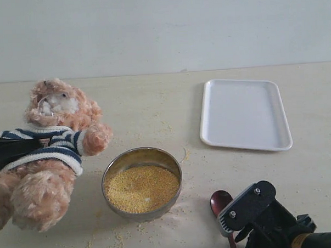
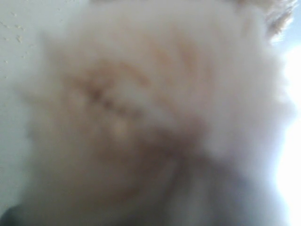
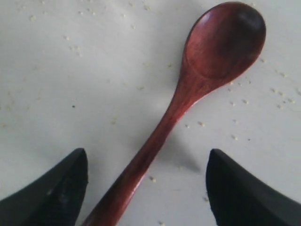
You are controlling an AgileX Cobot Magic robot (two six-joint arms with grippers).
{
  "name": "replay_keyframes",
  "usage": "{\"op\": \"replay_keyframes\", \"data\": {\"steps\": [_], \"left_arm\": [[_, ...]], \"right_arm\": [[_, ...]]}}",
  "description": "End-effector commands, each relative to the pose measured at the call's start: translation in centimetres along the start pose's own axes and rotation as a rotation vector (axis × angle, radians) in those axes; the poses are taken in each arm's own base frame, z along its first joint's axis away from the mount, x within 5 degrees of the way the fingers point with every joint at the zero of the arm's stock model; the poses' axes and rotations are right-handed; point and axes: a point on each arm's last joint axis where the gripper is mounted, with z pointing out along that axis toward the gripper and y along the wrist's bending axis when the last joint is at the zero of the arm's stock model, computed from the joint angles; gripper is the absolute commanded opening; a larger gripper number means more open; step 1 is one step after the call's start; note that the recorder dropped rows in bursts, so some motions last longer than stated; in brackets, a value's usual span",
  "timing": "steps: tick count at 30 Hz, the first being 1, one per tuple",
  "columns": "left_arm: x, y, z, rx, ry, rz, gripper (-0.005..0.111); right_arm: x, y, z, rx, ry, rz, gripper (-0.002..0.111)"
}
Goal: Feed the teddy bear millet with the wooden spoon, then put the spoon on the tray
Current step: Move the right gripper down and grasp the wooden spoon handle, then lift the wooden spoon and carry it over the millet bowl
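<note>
Pale table [image 1: 153, 102]. Right gripper [image 3: 146, 155] gapes empty astride spoon [image 3: 221, 42] handle; pickup seemingly pending, must close. Left gripper [image 1: 15, 151]: jaws unreadable.

Nearly the whole view is filled by the fluffy tan-pink plush teddy bear [image 2: 141, 117]. It is met straight ahead of the left claw, so near that the fur is thrown out of focus. Darker brownish streaks are seen in the middle of the pile, with paler cream fluff around its edges. To one side of the claw a strip of pale off-white table surface [image 2: 16, 84] is left uncovered, and a few loose yellow millet grains [image 2: 19, 38] are scattered on it. A dark grey blurred patch [image 2: 235, 197] is seen against the fur; what it is cannot be told. The far side is washed out by bright light.
</note>
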Motion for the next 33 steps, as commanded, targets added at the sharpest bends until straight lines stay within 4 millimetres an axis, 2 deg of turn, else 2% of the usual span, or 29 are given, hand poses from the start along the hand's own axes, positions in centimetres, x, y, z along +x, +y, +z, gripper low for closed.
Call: {"op": "replay_keyframes", "data": {"steps": [1,8,13,20,22,24,25,30,33], "left_arm": [[-0.2,-0.5,0.1,0.040,-0.009,0.012,0.005],[-0.2,-0.5,0.1,0.040,-0.009,0.010,0.005],[-0.2,-0.5,0.1,0.040,-0.009,0.010,0.005],[-0.2,-0.5,0.1,0.040,-0.009,0.008,0.005],[-0.2,-0.5,0.1,0.040,-0.009,0.008,0.005],[-0.2,-0.5,0.1,0.040,-0.009,0.008,0.005],[-0.2,-0.5,0.1,0.040,-0.009,0.008,0.005],[-0.2,-0.5,0.1,0.041,-0.009,0.007,0.005],[-0.2,-0.5,0.1,0.041,-0.008,-0.021,0.005]], "right_arm": [[0.4,0.1,0.0,-0.010,0.038,-0.005,0.055],[0.4,0.1,0.0,-0.011,0.040,-0.009,0.053],[0.5,0.1,0.0,-0.015,0.057,0.004,0.040],[0.7,0.2,0.0,-0.018,0.078,0.074,0.035],[0.7,0.2,0.0,-0.017,0.077,0.092,0.023],[0.7,0.2,0.0,-0.015,0.075,0.115,0.005],[0.6,0.1,0.0,-0.012,0.065,0.137,0.000],[0.4,0.1,0.0,-0.007,0.044,0.188,0.000],[-0.7,0.0,-0.9,-0.017,-0.051,0.187,0.000]]}}
